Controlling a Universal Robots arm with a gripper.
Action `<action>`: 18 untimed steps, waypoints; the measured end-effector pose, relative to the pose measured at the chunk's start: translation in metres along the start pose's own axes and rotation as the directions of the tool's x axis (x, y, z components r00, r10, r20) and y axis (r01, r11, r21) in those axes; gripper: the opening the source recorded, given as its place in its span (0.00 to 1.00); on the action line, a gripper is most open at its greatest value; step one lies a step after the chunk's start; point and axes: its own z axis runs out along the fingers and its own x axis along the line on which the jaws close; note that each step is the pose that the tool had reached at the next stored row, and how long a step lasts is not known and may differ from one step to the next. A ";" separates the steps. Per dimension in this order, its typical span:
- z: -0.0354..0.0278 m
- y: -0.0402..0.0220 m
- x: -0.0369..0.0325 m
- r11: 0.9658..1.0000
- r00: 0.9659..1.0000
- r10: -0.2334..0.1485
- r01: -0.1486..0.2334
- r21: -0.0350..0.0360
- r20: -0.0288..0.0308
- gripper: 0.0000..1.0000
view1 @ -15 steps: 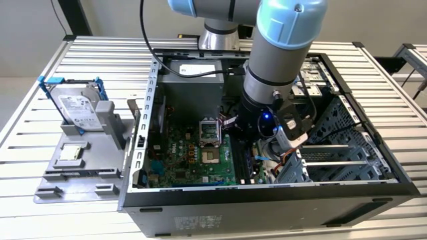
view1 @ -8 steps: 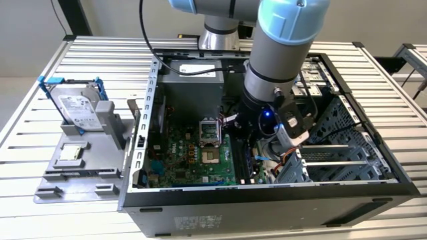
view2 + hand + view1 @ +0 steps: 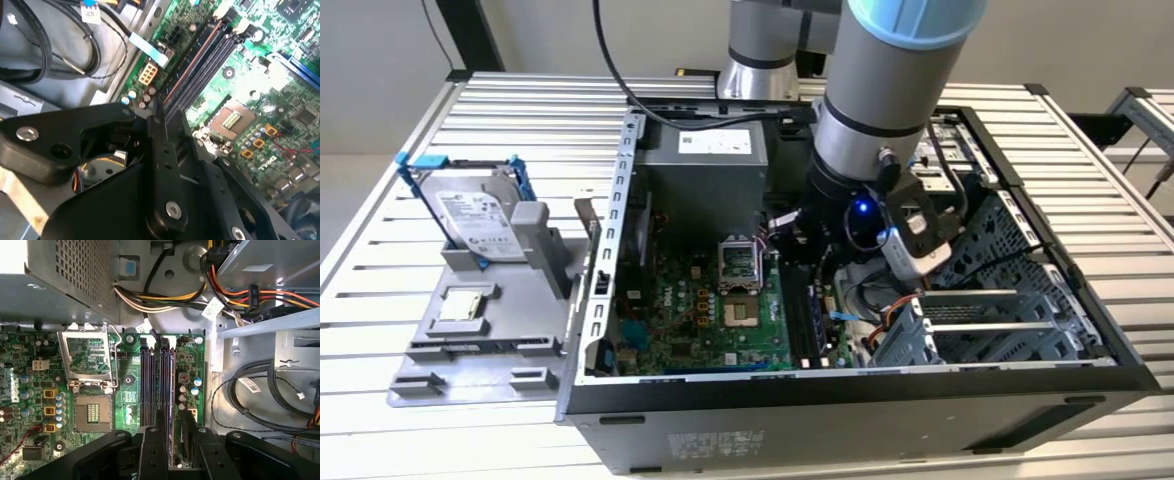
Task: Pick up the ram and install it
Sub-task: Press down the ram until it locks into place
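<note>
Matt black plastic gripper [image 3: 167, 450] (case [image 3: 854, 400] bare metal)

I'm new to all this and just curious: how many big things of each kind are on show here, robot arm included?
Robot arm: 1
Open computer case: 1
Hard drive in a blue frame: 1
Grey holder stand under the drive: 1
Total: 4

1. A table [image 3: 440, 420] of pale metal slats fills the exterior view from 7 o'clock round to 3 o'clock.
2. A plain light wall [image 3: 374, 60] stands behind it at 10 o'clock.
3. A dark upright post [image 3: 470, 35] rises at 11 o'clock.
4. Even, soft light falls on the slats.
</note>
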 end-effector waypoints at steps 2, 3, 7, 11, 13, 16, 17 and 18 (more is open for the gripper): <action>-0.0001 0.0000 0.0000 1.000 1.000 0.000 0.000 0.001 0.000 0.00; -0.0001 0.0000 0.0000 1.000 1.000 0.000 0.000 0.001 0.000 0.00; -0.0001 0.0000 0.0000 1.000 1.000 0.000 0.000 0.002 0.000 0.00; -0.0001 0.0000 0.0000 1.000 1.000 0.000 0.000 0.003 0.000 0.00; -0.0001 0.0000 0.0001 1.000 1.000 0.000 0.000 0.004 0.000 0.00; -0.0001 0.0000 0.0001 1.000 1.000 0.000 0.000 0.004 0.000 0.00; -0.0001 0.0000 0.0000 1.000 1.000 0.000 0.000 0.005 0.000 0.00; -0.0001 0.0000 0.0000 1.000 1.000 0.000 0.000 0.006 0.000 0.00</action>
